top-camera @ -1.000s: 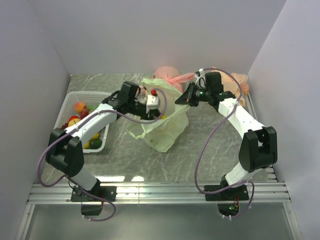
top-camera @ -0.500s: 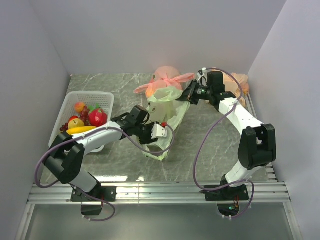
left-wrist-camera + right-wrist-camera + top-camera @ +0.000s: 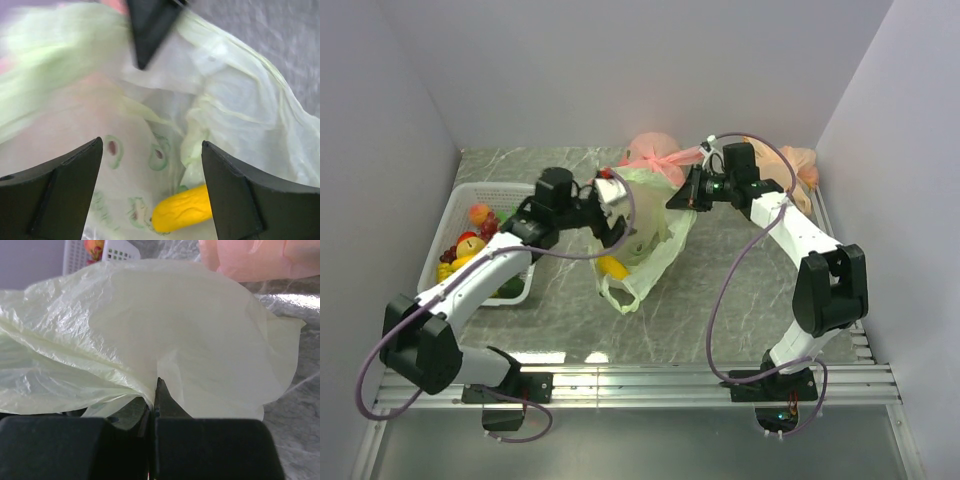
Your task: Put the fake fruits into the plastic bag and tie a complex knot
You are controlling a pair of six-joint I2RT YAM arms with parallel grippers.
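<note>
The right gripper [image 3: 154,399] has its jaws clenched on the plastic bag [image 3: 175,325], while the left gripper [image 3: 152,150] has its jaws released above a yellow fruit [image 3: 182,212] inside.

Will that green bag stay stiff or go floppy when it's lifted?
Probably floppy: the bag hangs in crumpled folds where the right gripper pinches it. Likely light too: its skin is thin.
</note>
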